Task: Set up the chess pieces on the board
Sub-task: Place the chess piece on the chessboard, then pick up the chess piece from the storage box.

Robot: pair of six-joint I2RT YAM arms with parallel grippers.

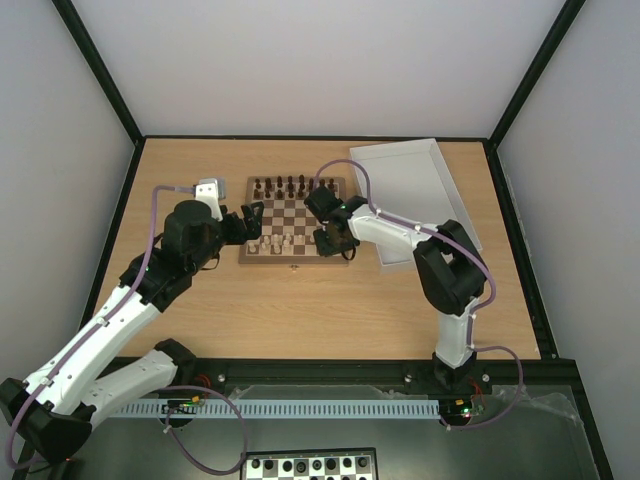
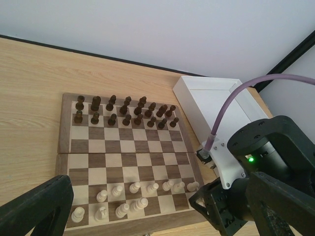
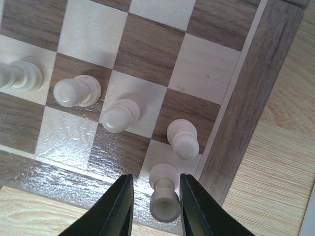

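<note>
The wooden board [image 1: 296, 214] lies at mid table. Cream chess pieces [image 1: 281, 242] stand in its two near rows, and they also show in the left wrist view [image 2: 134, 187]. My right gripper [image 1: 337, 243] is at the board's near right corner. In the right wrist view it [image 3: 155, 183] is open, with its jaws either side of a cream piece [image 3: 165, 199] standing on the corner square, a gap showing on the left. My left gripper [image 1: 250, 224] hovers at the board's left edge, wide open and empty [image 2: 160, 183].
Dark brown pieces [image 1: 291, 185] fill the two far rows [image 2: 127, 111]. A white tray [image 1: 412, 190] sits right of the board. A black-and-white board [image 1: 310, 465] lies below the table's front edge. The board's raised border [image 3: 246, 98] is right of my right fingers.
</note>
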